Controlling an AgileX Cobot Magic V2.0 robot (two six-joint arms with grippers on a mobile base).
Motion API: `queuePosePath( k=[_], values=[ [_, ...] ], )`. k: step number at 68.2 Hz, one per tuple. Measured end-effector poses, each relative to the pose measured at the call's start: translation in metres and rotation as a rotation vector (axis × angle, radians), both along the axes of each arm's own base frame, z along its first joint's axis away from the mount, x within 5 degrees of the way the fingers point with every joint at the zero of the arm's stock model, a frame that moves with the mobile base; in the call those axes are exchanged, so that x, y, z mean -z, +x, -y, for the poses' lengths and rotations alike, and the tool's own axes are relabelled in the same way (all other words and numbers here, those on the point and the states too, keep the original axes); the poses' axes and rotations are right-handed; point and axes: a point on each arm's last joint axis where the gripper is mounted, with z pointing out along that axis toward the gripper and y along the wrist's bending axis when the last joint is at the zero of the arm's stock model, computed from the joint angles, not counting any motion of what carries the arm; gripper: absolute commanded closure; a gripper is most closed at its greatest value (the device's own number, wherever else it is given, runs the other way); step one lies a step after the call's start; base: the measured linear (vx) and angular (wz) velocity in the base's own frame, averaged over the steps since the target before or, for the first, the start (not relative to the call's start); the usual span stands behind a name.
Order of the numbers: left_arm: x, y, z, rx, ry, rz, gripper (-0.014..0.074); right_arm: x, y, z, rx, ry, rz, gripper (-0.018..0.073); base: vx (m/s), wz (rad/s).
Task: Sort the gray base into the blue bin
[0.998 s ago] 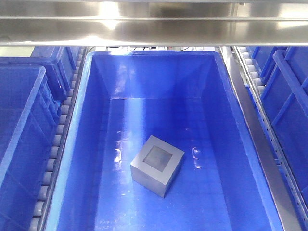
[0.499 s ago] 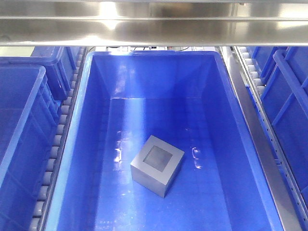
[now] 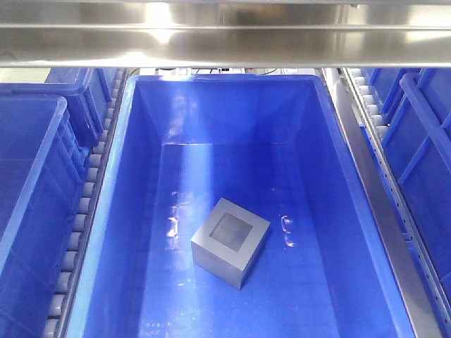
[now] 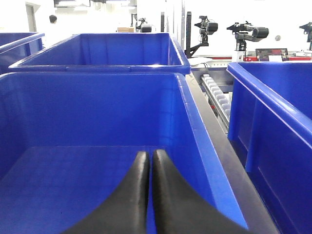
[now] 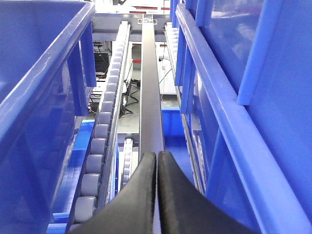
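We see one big blue bin (image 3: 134, 211) in the middle of the front view, under a shiny metal bar (image 3: 225, 35) that runs across the top. More blue tubs sit at its sides: two on the left (image 3: 28, 176) and two on the right (image 3: 423, 155), each only partly in the picture. Two rows of small gray rollers (image 3: 88, 190) run along the bin, one on each side. Inside the bin there is one gray base (image 3: 230, 242). It lies flat on the bin floor, a bit turned, with its square dip facing up, and it touches no wall. We have two grippers. Our left gripper (image 4: 149, 161) hangs over a blue tub with its two black fingers pressed together and nothing between them. Our right gripper (image 5: 157, 161) is over a dark rail (image 5: 150, 97) between roller rows, fingers pressed together too, holding nothing.
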Motion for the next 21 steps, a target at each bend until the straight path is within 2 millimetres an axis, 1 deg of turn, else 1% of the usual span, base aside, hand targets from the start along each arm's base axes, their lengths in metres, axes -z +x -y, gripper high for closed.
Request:
queuePosePath(
  k=[21],
  values=[
    [0.0,0.0,0.0,0.0,0.0,0.0,0.0603,0.0,0.0,0.0,0.0,0.0,0.0,0.0564,0.0,0.0]
  ],
)
